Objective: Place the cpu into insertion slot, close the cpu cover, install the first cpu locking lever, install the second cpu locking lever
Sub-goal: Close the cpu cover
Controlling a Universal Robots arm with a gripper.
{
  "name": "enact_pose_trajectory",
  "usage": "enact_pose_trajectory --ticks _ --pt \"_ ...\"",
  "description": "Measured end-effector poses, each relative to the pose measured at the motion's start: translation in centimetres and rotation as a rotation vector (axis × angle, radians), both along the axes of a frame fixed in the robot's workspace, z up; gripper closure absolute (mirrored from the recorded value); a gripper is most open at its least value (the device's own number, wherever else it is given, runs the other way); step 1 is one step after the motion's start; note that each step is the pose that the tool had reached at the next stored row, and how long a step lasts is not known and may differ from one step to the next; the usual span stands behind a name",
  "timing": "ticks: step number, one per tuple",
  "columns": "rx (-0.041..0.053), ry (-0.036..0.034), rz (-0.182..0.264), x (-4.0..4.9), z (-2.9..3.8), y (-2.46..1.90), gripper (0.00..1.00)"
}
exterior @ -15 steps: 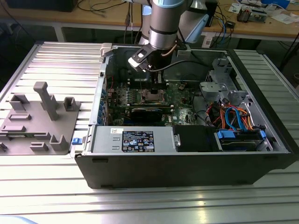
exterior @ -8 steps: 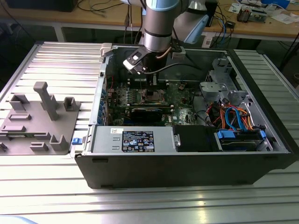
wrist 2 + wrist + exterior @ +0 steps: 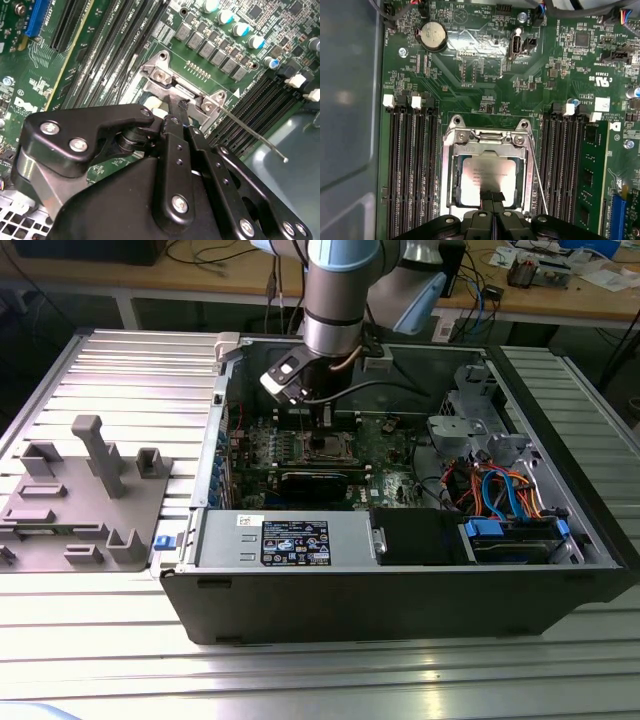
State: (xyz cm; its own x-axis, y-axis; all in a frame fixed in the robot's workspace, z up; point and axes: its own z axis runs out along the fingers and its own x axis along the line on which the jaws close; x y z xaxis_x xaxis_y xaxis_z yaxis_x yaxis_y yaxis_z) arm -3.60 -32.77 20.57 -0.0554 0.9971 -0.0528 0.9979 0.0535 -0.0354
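Note:
The cpu (image 3: pixel 487 175) lies flat in the insertion slot (image 3: pixel 330 446) on the green motherboard, its silver top showing. The cpu cover (image 3: pixel 451 170), a silver frame with a square window, lies down around it. My gripper (image 3: pixel 493 196) hangs right over the near edge of that cover with its black fingers pressed together and nothing between them. In the second wrist view the gripper (image 3: pixel 178 104) tips touch or nearly touch the socket's metal bracket. Two thin wire locking levers run along the socket's sides, and these levers jut out free, away from the socket. In the exterior view the gripper (image 3: pixel 325 422) is low inside the case.
Long black memory slots (image 3: pixel 412 170) flank the socket on both sides. A black graphics card (image 3: pixel 315 480) and the power supply (image 3: pixel 285 538) lie toward the case front. A drive cage with coloured cables (image 3: pixel 500 490) is at the exterior view's right. A grey fixture tray (image 3: pixel 80 490) sits outside the case.

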Motion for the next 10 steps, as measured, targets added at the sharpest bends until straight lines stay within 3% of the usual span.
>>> enact_pose_trajectory --ticks 7,10 --pt "0.0001 0.0003 0.0 -0.12 -0.14 0.0 0.89" --pt "0.0002 0.0 0.0 0.57 -0.14 0.0 0.89"
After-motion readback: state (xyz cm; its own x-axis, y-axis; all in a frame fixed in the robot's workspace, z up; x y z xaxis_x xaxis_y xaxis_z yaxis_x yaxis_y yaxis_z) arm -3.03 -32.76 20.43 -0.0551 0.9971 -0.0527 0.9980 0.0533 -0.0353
